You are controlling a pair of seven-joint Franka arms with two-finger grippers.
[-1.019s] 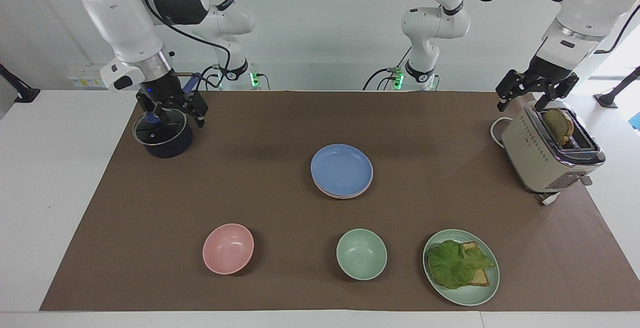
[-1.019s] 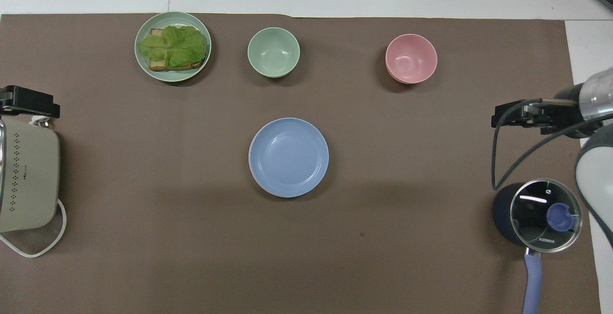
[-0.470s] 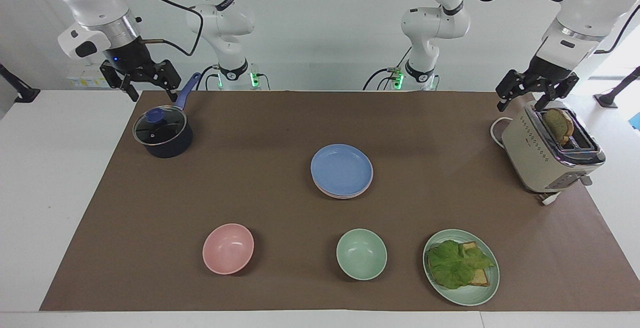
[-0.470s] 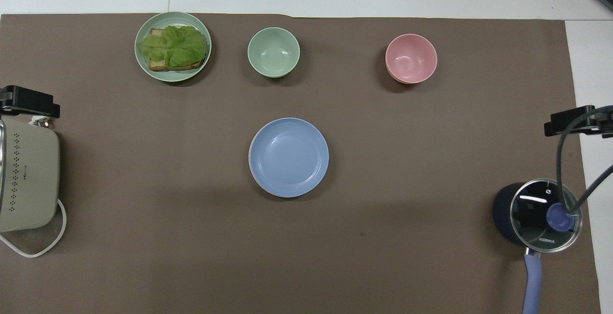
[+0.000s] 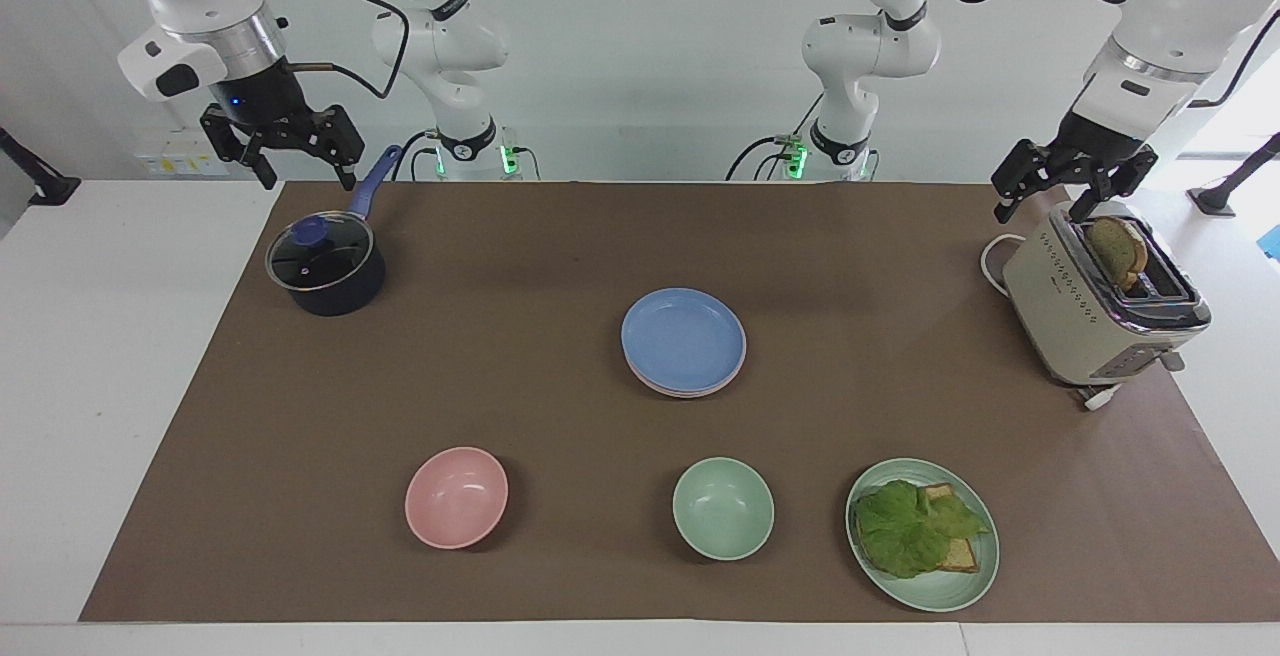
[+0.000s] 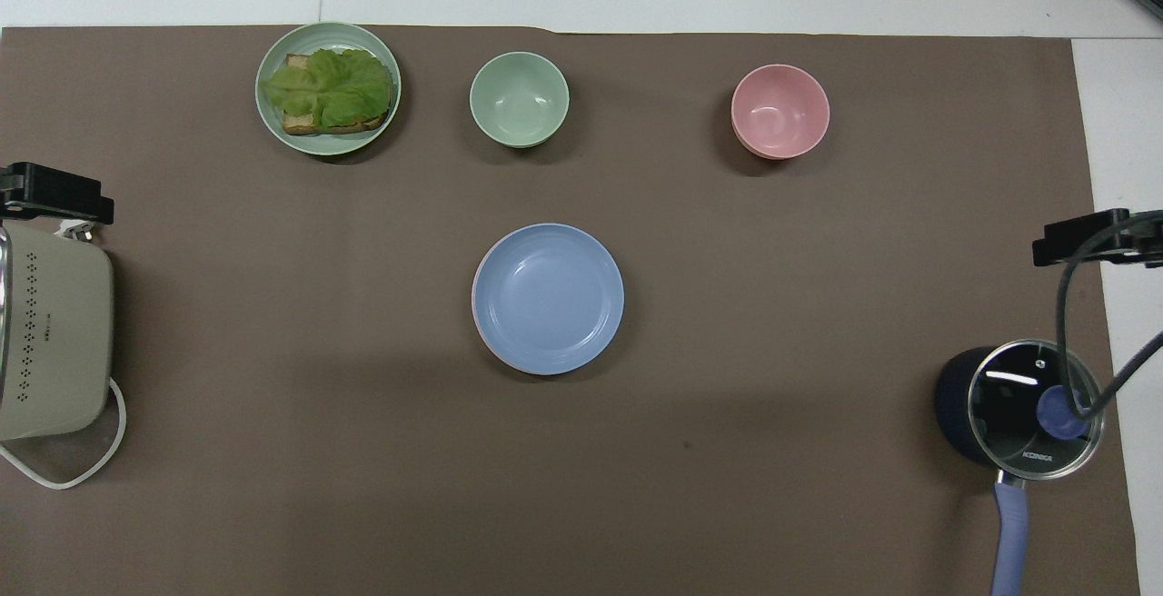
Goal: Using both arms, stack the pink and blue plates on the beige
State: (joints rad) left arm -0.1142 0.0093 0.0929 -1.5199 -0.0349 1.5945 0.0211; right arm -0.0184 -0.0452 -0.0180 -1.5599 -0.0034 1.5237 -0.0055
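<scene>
Since the earlier frame our right gripper (image 5: 280,151) has risen higher and now hangs above the table edge on the side of the pan away from its handle, jaws spread and empty; our left gripper (image 5: 1072,186) has stayed over the toaster (image 5: 1095,306), likewise released and carrying nothing. Taking the saucepan as our landmark, the plate stack sits well apart from it toward the left arm's end and farther from us, near the middle of the brown mat (image 5: 500,356). We judge the stacking finished: the blue plate (image 5: 683,338) lies on top, a thin rim of the pink plate (image 5: 690,392) shows beneath it, and whatever lies under that we cannot clearly make out, so the beige plate is presumably at the bottom but hidden. The blue plate looks shallow, round and matte, sitting level and nearly concentric on the pile, with only a sliver of pink peeking out in the overhead view. Nothing seems left but for both arms to wait.
</scene>
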